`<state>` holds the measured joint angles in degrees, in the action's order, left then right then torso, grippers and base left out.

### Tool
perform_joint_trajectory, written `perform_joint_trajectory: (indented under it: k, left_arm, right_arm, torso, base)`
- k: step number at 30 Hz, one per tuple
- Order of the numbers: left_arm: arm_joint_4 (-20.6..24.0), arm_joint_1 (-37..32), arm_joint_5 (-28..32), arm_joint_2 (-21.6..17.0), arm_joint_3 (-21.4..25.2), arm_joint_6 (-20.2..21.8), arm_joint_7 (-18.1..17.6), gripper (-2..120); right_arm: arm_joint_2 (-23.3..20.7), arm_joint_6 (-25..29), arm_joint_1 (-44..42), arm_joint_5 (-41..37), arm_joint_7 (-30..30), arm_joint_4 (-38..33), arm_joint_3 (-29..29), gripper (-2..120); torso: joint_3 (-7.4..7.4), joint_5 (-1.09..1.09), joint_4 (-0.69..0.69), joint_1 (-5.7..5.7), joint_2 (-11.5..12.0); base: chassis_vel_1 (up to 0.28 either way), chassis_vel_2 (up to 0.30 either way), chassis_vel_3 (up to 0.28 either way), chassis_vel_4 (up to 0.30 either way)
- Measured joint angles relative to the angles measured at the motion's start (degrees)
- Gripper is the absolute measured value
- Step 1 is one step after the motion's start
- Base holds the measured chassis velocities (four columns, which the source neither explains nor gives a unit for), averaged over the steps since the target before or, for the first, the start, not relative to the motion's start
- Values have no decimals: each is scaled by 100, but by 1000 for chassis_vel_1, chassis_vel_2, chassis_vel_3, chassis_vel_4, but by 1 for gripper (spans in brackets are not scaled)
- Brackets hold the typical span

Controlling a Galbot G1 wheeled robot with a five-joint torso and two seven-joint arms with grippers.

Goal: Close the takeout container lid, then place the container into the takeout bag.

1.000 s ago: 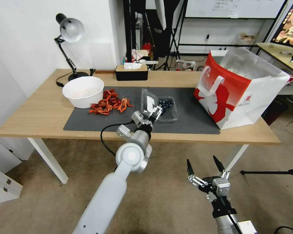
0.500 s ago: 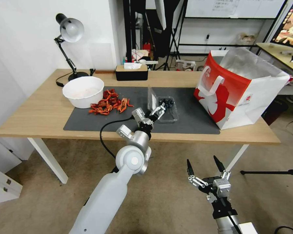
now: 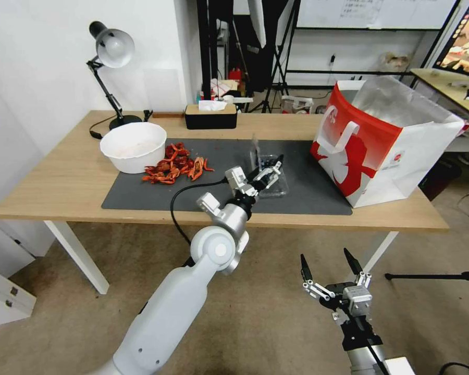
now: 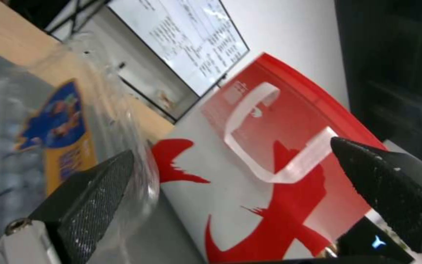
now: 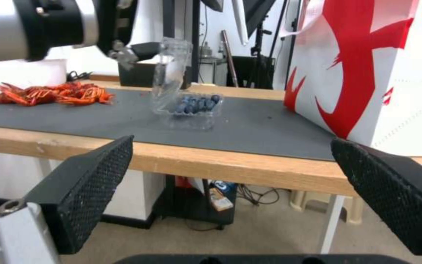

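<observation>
Mid-frame on the counter [image 3: 62,177], blueberry clamshell takeout container [image 3: 272,183] with lid [image 5: 172,69] standing upright against wide-open jaws of left gripper [image 3: 268,173], right gripper [image 3: 329,270] spread idle low; likely light, flimsy, slippery, best taken by rim edges.

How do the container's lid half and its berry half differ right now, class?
Pose: the lid stands nearly upright; the berry half lies flat on the black mat. Contents: the lid is empty; the berry half holds blueberries. Contact: the left gripper is at the lid, not the berry half. Both are clear plastic.
</observation>
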<state>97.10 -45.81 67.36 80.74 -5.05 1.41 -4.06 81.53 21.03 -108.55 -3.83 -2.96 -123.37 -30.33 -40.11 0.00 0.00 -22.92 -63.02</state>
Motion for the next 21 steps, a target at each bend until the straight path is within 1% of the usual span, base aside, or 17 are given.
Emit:
perform_joint_trajectory:
  k: [3,4,6,8,11,12,13,15,16,17,19,20,21]
  left_arm:
    - [-162,204,197,101,-86,207,51,100]
    - [-162,204,197,101,-86,207,51,100]
    - [-298,367,495,238,-126,417,-52,100]
    - [-342,402,558,276,-134,466,-100,100]
    - [-533,536,773,413,-152,680,-390,100]
    - [-533,536,773,413,-152,680,-390,100]
    - [-570,564,817,431,-153,735,-466,100]
    - [-697,655,972,477,-158,898,-797,100]
    - [-758,701,1064,504,-155,1023,-1026,100]
    - [-758,701,1064,504,-155,1023,-1026,100]
    - [-830,747,1149,530,-151,1144,-1268,94]
    - [-854,759,1163,538,-151,1177,-1351,89]
    - [-854,759,1163,538,-151,1177,-1351,89]
  right_arm:
    - [11,11,1,-4,0,0,-9,100]
    - [11,11,1,-4,0,0,-9,100]
    - [25,12,3,-12,0,-2,-17,100]
    - [27,12,3,-14,-1,-6,-20,100]
    - [31,12,2,-33,-12,-34,-33,100]
    - [31,12,2,-33,-12,-34,-33,100]
    - [31,12,2,-41,-14,-41,-37,100]
    - [31,12,7,-59,-16,-47,-53,100]
    - [31,12,11,-66,-18,-49,-56,100]
    - [31,12,11,-66,-18,-49,-56,100]
    - [31,12,13,-79,-33,-55,-59,100]
    - [27,12,15,-101,-47,-67,-61,100]
    - [27,12,15,-101,-47,-67,-61,100]
  torso:
    - [0,0,0,0,0]
    - [0,0,0,0,0]
    - [0,0,-1,0,0]
    - [0,0,-1,0,0]
    - [0,0,-1,0,0]
    - [0,0,-1,0,0]
    - [0,0,0,0,0]
    - [0,0,0,0,0]
    - [0,0,0,0,0]
    - [0,0,0,0,0]
    - [0,0,0,0,0]
    - [0,0,0,0,0]
    - [0,0,0,0,0]
  base:
    - [0,0,0,0]
    - [0,0,0,0]
    - [0,0,0,0]
    - [0,0,0,0]
    - [0,0,0,0]
    - [0,0,0,0]
    - [0,0,0,0]
    - [0,0,0,0]
    - [0,0,0,0]
    - [0,0,0,0]
    - [0,0,0,0]
    - [0,0,0,0]
    - [0,0,0,0]
